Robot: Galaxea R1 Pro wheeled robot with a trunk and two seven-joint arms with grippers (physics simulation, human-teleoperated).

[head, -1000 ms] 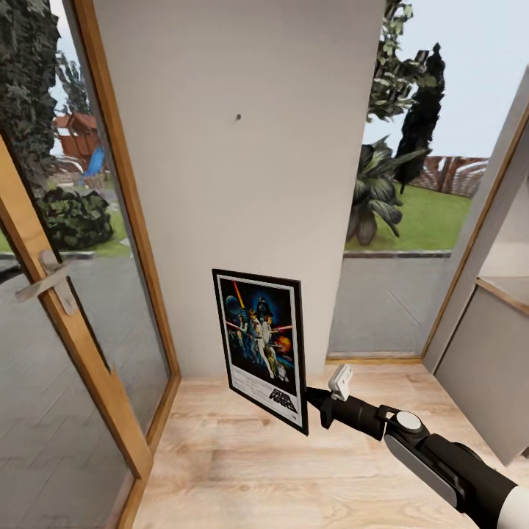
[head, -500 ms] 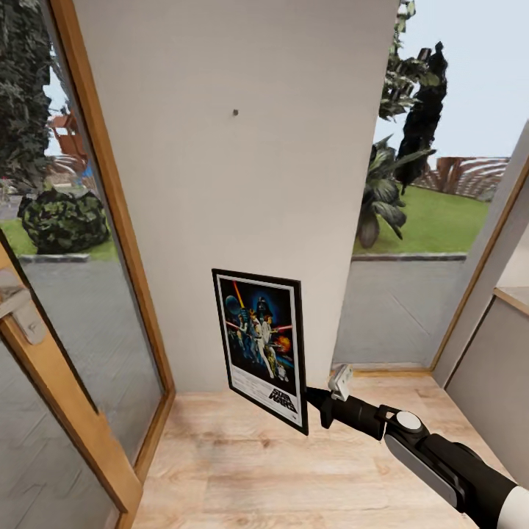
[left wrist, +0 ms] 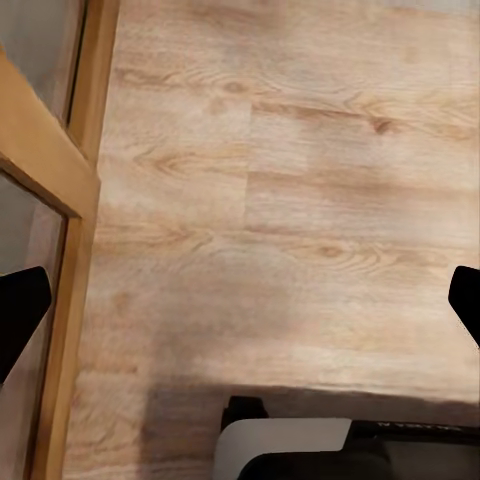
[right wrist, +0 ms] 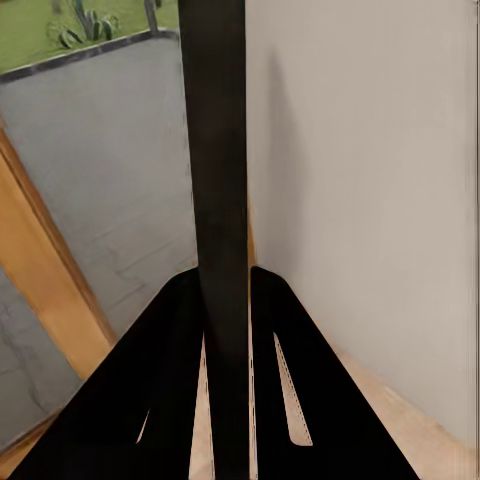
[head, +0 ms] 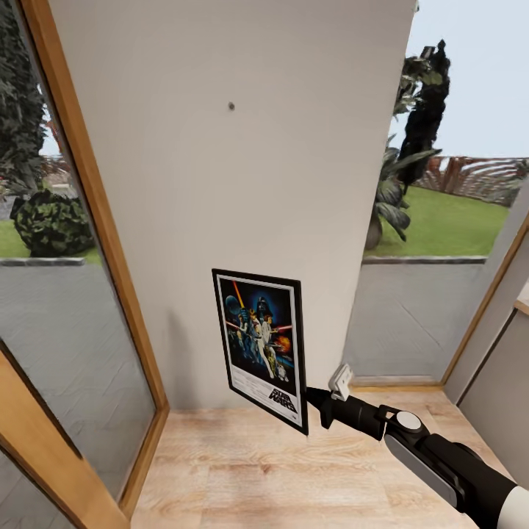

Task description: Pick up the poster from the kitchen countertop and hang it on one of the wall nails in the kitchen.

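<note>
Against the plain light-grey wall (head: 242,220), the poster (head: 261,347) is held upright and slightly turned, its lower right corner in the right pincer (head: 314,405), whose two black fingers are clamped on the frame's edge; the right wrist view shows that edge (right wrist: 215,200) running up between them. The wall nail (head: 231,106) is a small dark stub high on the wall, well above the poster's top edge, with bare wall all around it. Wood-framed glass panels (head: 88,220) flank the wall on both sides, leaving a narrow bay of light wooden floor (head: 279,470) below. The poster's white border surrounds dark blue artwork, and "STAR WARS" can be read near its bottom. Left pincer (left wrist: 240,300): its dark fingertips (left wrist: 20,310) sit at opposite sides of the left wrist view, wide apart over the floor planks, holding nothing.
</note>
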